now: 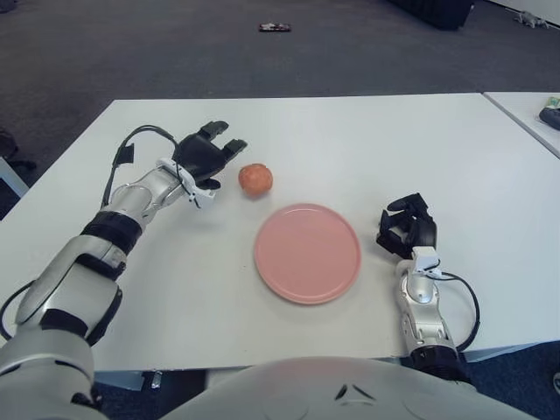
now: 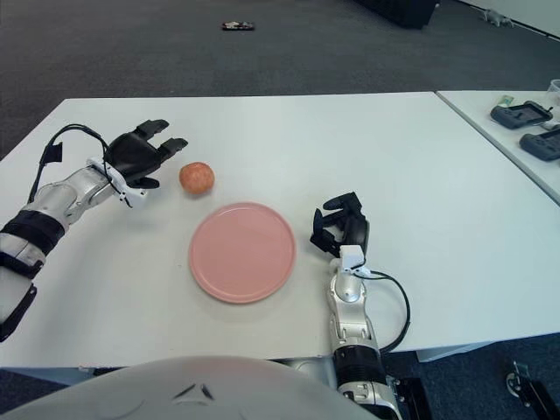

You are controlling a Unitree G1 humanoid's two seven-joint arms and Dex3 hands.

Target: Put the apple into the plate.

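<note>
On the far left of the white tabletop [image 1: 367, 140], the left hand [image 1: 203, 156] lies low with its three dark fingers spread and pointing toward the apple; it holds nothing, and a clear gap of bare surface separates its fingertips from the fruit. Whether its palm touches the surface cannot be told.

Just to the right sits the apple [image 1: 255, 178], a small reddish-orange fruit standing free on the tabletop, near the plate's upper-left rim but not touching it and not on it. It is likely firm, smooth-skinned and fairly light, yet round enough to roll away if nudged from one side. The best hold is probably around its widest part, fingers on opposite sides with the thumb opposing, closing evenly so it is not pushed off; the skin may be a little slippery, so a snug wrap seems wiser than a fingertip pinch.

Next comes the pink plate [image 1: 307, 253], shallow and empty, lying flat near the middle front of the tabletop. The carry from apple to plate is short, and a low set-down should keep the fruit from rolling over the shallow rim.

Right of the plate, the right hand [image 1: 405, 227] shows idle, fingers curled inward and grasping nothing.
</note>
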